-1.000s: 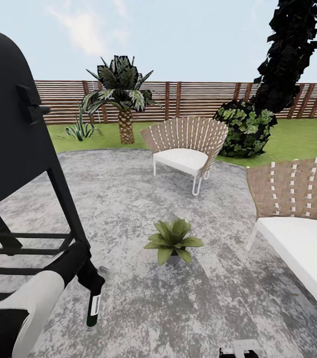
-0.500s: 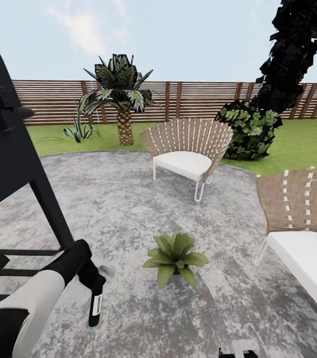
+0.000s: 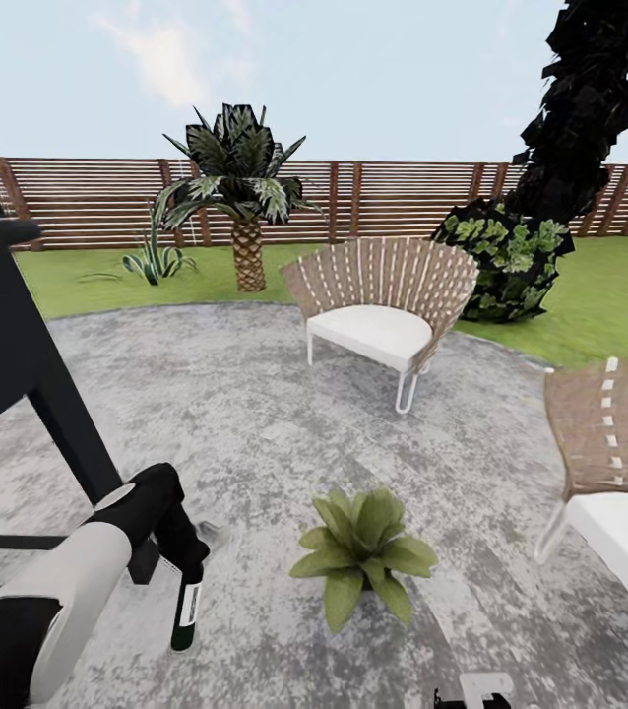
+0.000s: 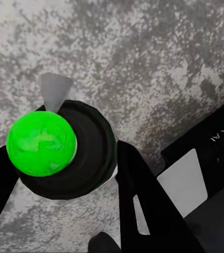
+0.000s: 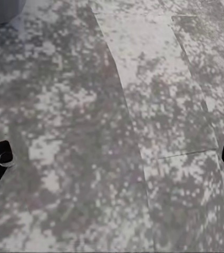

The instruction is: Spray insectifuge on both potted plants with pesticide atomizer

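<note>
view moved forward; potted plant [image 3: 361,551] now looms nearer.

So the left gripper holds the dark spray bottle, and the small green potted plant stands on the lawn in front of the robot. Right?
Not quite. The left gripper does hold the dark spray bottle, but the small green potted plant stands on the grey speckled patio, not the lawn, which lies farther back by the brown slat fence. The head view shows this.

bright even daylight, faint shadows, blocky wrist renders.
</note>
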